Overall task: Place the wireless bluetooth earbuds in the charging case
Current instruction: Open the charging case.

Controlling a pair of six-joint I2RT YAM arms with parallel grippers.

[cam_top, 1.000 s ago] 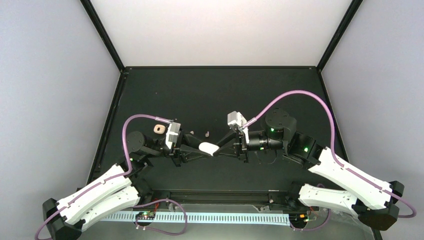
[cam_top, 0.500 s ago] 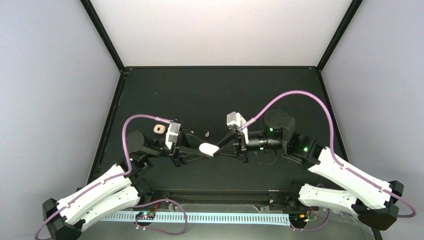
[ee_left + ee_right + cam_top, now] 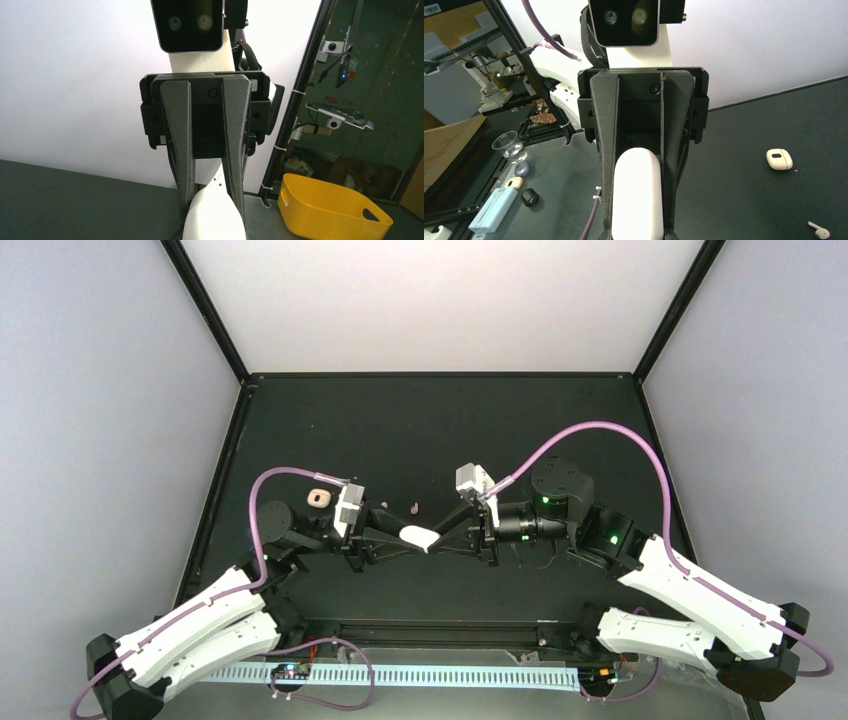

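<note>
Above the middle of the black tabletop (image 3: 450,420), the left gripper (image 3: 404,540) and right gripper (image 3: 433,539) meet tip to tip, both clamped narrow on one white oblong plastic charging case (image 3: 417,537) held off the surface. Their dark fingers cover its ends, so I cannot tell whether its lid is up. One white short-stemmed earbud (image 3: 819,231) lies loose on the table; tiny pale specks (image 3: 413,507) sit just beyond the fingers. A small beige rounded case (image 3: 318,498) rests by the left wrist. A yellow plastic bin (image 3: 330,205) stands past the table edge.
</note>
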